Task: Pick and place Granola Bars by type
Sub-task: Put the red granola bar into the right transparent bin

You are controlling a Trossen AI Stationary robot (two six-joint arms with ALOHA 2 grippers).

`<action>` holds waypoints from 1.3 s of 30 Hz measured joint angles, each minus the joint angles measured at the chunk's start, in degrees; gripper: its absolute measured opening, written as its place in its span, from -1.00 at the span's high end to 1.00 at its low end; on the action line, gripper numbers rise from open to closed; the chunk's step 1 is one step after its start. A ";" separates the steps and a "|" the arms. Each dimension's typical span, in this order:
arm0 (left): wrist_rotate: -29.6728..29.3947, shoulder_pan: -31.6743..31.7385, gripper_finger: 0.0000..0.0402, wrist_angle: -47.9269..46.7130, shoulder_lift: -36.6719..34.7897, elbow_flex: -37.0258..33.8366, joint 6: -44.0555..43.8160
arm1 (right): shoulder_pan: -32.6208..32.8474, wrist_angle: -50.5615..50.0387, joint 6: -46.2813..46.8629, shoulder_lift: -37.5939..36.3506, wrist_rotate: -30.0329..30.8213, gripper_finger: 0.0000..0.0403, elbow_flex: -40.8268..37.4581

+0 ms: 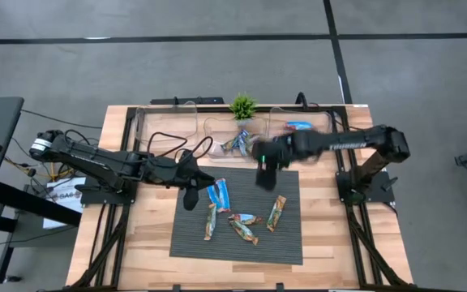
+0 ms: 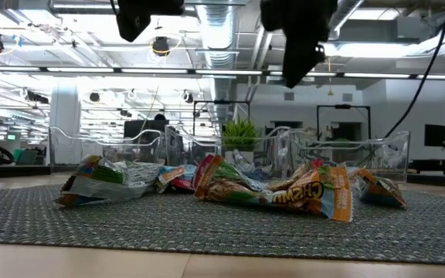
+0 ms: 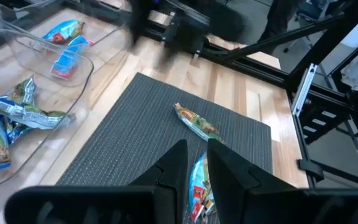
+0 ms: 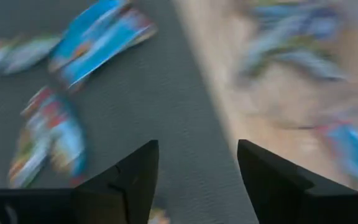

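While both arms hang over the table, the bars lie in 2 places: loose on the dark mat (image 1: 237,243) and already in the clear bins (image 1: 217,128) along the far edge.

On the mat, the high view shows a bright blue bar (image 1: 219,193) near the left edge, 3 tan-green bars in front of it (image 1: 210,221) (image 1: 243,230) (image 1: 246,218), and another tan-green bar (image 1: 276,212) to the right. A middle bin holds a bunch of blue-brown bars (image 1: 237,143); the bin to its right holds two blue bars (image 1: 300,126). A small green plant (image 1: 242,105) stands behind the bins.

The right gripper (image 1: 265,174) hovers above the mat's far edge, between the blue bar and the rightmost tan-green one, touching neither. In its wrist view the fingers (image 4: 129,177) stand wide apart with nothing between them, and blue bars (image 4: 101,38) lie on the mat ahead.

The left gripper (image 1: 191,193) sits just left of the bright blue bar, at the mat's left edge. Its wrist view shows the fingers (image 3: 174,165) close together, only a narrow gap, holding nothing; the blue bar (image 3: 199,186) lies directly beyond the tips, and a tan-green bar (image 3: 196,122) farther on.
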 joint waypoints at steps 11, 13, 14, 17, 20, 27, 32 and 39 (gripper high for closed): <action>1.36 0.00 0.73 -4.03 0.02 0.00 0.28 | 16.54 11.15 5.77 11.89 -5.02 0.03 0.38; 1.43 0.00 0.73 -4.15 0.02 0.00 0.15 | 17.96 11.35 6.24 15.21 -5.02 0.05 0.55; 1.41 0.00 0.73 -4.40 0.02 0.00 -0.03 | 18.48 11.88 6.49 17.02 -5.03 0.06 0.91; 1.79 0.00 0.73 -4.99 0.03 0.00 -0.65 | 19.30 11.65 6.20 21.11 -5.03 0.08 1.79; 1.86 0.00 0.73 -5.22 0.04 0.00 -0.81 | 19.28 12.28 5.75 24.25 -4.50 0.10 2.91; 2.18 0.00 0.73 -5.33 0.04 0.00 -1.52 | 17.67 13.71 5.11 26.28 -3.15 0.14 3.86; 2.46 0.00 0.73 -5.20 0.04 0.00 -1.80 | 16.12 13.74 3.80 27.03 -3.92 0.19 3.88; 2.57 0.00 0.73 -5.28 0.04 0.00 -1.81 | 15.42 13.42 2.05 27.85 -7.21 0.29 3.77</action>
